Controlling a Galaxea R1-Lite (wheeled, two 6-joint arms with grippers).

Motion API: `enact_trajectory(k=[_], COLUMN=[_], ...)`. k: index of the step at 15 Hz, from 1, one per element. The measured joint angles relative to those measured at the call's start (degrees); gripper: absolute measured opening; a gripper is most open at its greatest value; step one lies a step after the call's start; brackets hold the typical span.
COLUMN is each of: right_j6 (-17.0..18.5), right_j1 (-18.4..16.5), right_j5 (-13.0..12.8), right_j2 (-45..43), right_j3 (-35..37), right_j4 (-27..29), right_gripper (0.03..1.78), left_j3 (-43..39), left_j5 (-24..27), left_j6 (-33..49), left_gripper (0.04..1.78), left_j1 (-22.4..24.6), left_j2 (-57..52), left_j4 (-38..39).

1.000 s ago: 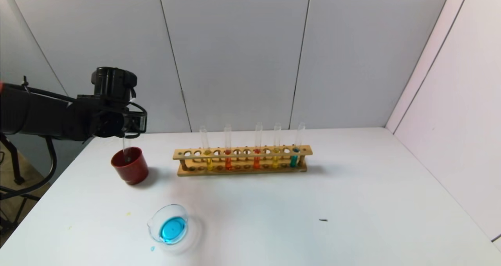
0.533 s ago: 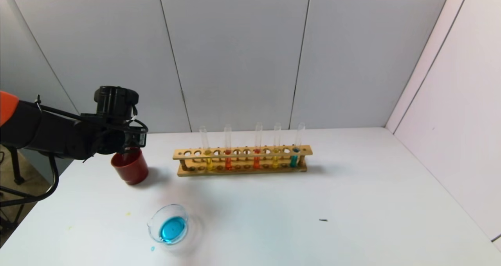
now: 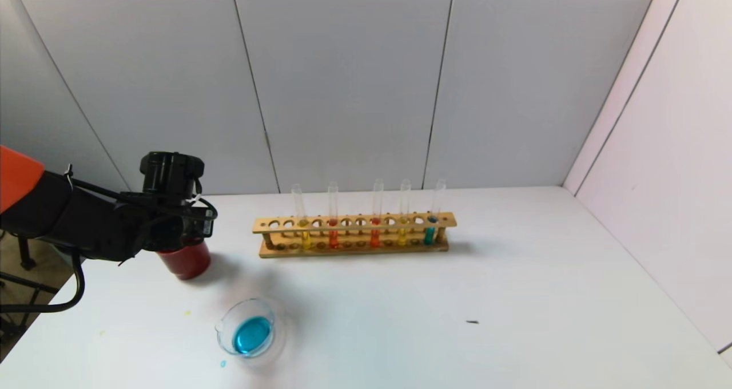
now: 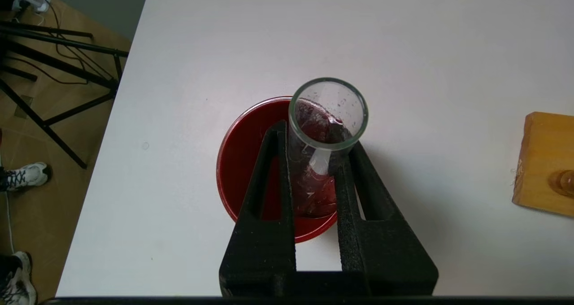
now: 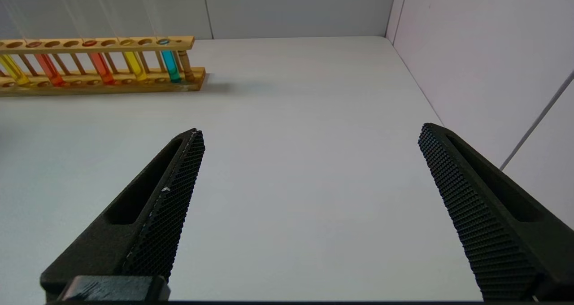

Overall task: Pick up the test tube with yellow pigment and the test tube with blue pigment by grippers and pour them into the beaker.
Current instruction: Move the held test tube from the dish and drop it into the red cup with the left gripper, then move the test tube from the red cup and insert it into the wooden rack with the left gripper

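A plain white desk (image 3: 514, 297) carries everything. A long wooden test-tube rack (image 3: 354, 233) stands near the far edge, midway along it. A dark red opaque cup (image 3: 186, 261) sits toward the far left corner. A low clear glass beaker (image 3: 247, 334) (blue liquid pooled inside) rests near the front edge, left of centre. A small dark speck (image 3: 472, 322) lies right of centre.

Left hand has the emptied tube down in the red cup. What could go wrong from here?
1. The clear glass test tube leans on the dark red cup's rim; releasing may tip it out.
2. The left hand is clamped on thin glass, so pushing lower could crack it.
3. The open right hand is parked far from the wooden rack.
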State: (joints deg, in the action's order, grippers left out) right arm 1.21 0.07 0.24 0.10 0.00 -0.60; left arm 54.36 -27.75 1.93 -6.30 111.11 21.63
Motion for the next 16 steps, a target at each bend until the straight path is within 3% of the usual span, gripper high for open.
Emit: enact_trajectory(k=[5, 7, 12, 16], right_j6=[0.0, 0.0, 0.0, 0.0], right_j1=[0.0, 0.0, 0.0, 0.0], right_j5=[0.0, 0.0, 0.0, 0.0], right_j2=[0.0, 0.0, 0.0, 0.0], right_j3=[0.0, 0.0, 0.0, 0.0], right_j4=[0.0, 0.0, 0.0, 0.0], right_gripper=[1.74, 1.74, 1.74, 1.74], left_j3=[-1.5, -1.2, 1.3, 1.8], left_j5=[0.0, -0.1, -0.1, -0.1], left_j6=[-0.5, -0.6, -1.1, -3.9], left_gripper=[0.42, 0.63, 1.43, 1.74], left_j1=[0.0, -0.1, -0.4, -1.9], left_j2=[-0.1, -0.3, -0.8, -4.7], left_j4=[3.0, 3.1, 3.0, 2.6])
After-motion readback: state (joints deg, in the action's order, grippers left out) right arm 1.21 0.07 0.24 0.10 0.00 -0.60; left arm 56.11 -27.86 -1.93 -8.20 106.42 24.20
